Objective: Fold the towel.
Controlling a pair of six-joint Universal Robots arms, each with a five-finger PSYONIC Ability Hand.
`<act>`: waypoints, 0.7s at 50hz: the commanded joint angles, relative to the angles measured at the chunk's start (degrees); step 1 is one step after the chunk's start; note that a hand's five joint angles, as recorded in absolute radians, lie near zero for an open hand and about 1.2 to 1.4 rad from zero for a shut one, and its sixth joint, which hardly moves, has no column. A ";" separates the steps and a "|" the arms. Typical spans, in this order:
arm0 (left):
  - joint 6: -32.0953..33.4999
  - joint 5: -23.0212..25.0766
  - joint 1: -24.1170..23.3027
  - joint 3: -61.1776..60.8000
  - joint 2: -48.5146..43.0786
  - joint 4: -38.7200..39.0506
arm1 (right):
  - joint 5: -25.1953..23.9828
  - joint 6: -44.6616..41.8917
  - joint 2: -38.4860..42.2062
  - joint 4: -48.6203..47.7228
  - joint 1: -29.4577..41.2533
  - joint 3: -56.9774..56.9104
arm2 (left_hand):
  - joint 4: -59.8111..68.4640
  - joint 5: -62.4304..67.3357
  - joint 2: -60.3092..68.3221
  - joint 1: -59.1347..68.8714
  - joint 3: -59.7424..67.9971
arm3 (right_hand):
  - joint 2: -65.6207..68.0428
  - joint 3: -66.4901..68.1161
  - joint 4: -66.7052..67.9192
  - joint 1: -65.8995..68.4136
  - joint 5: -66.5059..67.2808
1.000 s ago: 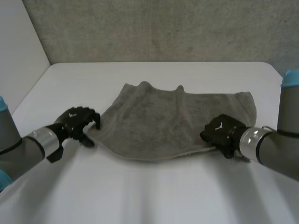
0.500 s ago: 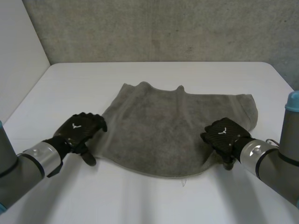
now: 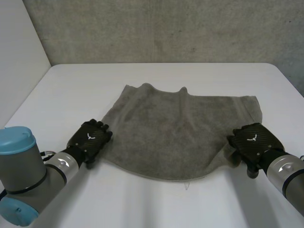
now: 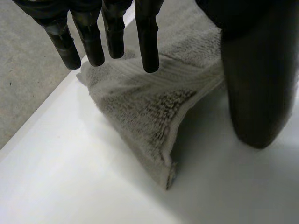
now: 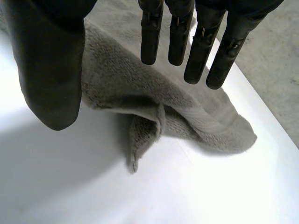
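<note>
White table (image 3: 156, 204) under everything, with a rough grey wall (image 3: 156, 28) beyond the towel's far edge. Grey towel (image 3: 175, 128) spread open on the middle of the table and rumpled: far edge wavy with two small peaks, near edge curving toward the robot, a loose thread (image 3: 186, 184) trailing off that near edge. Grey left arm (image 3: 23, 175) with a light-blue cap reaching in toward the towel's near left corner; grey right arm (image 3: 289, 178) reaching toward its near right corner. Black left hand (image 3: 90, 140) at the towel's left edge by the near corner, wide open, straight fingers (image 4: 147, 42) hanging over the cloth and thumb (image 4: 250, 84) standing apart from them at the towel's edge, nothing pinched; towel corner humped up a little below the fingers, its tip lying on the table. Black right hand (image 3: 254, 140) at the towel's right edge by the near corner, likewise spread wide, fingers straight above the cloth, thumb well apart beside the towel's edge, holding nothing; towel corner there curled over on itself in a small fold.
</note>
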 commanded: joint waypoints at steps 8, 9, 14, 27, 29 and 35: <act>-5.90 -2.12 -0.69 3.46 0.29 -0.17 | -1.16 10.02 1.68 -1.26 -0.94 0.94 | 9.86 8.75 9.72 9.48 9.94 | -1.52 -1.29 -0.75 -1.40 0.57; -6.43 -2.12 -0.87 3.63 0.20 -0.17 | -1.51 11.15 1.86 -1.61 -1.11 1.03 | 10.70 9.59 10.55 10.31 10.77 | -1.52 -1.29 -0.75 -1.40 0.57; -6.43 -1.86 -0.96 3.90 -0.32 -0.17 | -0.99 11.60 3.79 -4.51 -1.29 1.03 | 16.42 15.31 16.28 16.04 16.50 | -0.85 -0.62 -0.08 -0.73 1.25; -6.61 -1.86 -0.87 4.16 -0.94 -0.26 | -1.16 11.51 2.83 -6.36 -11.48 1.91 | 46.53 45.42 46.39 46.15 46.61 | 8.57 8.80 9.34 8.69 10.67; -6.61 -1.94 -0.87 4.25 -0.77 -0.26 | -1.17 11.34 1.95 -5.84 -12.97 2.52 | 54.22 53.11 54.08 53.84 54.30 | 10.59 10.82 11.36 10.71 12.68; -6.78 -2.12 -0.87 4.51 -0.33 -0.26 | -2.40 10.90 1.68 -5.48 -15.09 4.02 | 58.80 57.69 58.66 58.42 58.88 | 9.92 10.15 10.69 10.04 12.01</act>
